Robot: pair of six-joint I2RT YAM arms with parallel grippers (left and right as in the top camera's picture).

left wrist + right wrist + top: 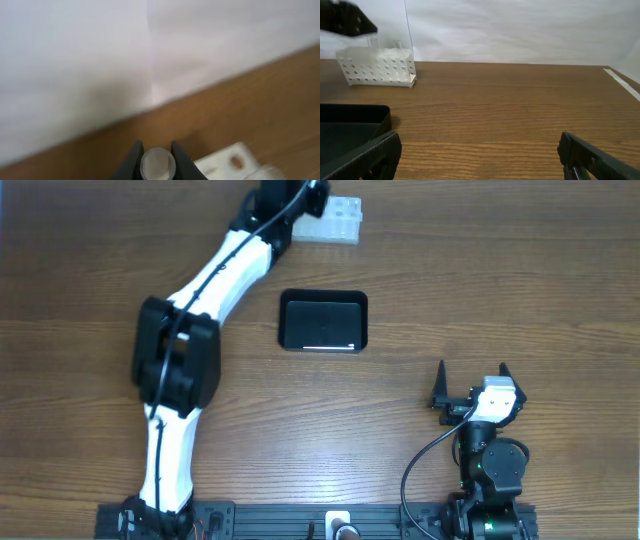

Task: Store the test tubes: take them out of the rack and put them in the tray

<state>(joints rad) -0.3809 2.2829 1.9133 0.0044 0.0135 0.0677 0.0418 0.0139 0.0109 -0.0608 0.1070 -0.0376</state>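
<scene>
You've got a wood-grain table (pixel 520 270) w/ a plain white wall (pixel 75 60) right behind its far edge. The white perforated test tube rack (pixel 332 222) sits at that far edge, approx. mid-width. The black tray (pixel 322 321) lies near the table's centre, apart from the rack, on the side twd the arm bases.

Your left arm (pixel 225 270) stretches across to the far edge. The left gripper (pixel 157 150) is clenched on a test tube (pixel 157 165): you see its round top between the two fingers (pixel 131 160), w/ a corner of the rack just beside it. Can't tell whether the tube's lower end sits in a rack hole.

In the right wrist view, other tubes (pixel 397 45) stand upright in the rack.

The right gripper (pixel 472 380) is near the table's near-right corner. It's released, w/ fingers spread wide, well apart from tray & rack.
</scene>
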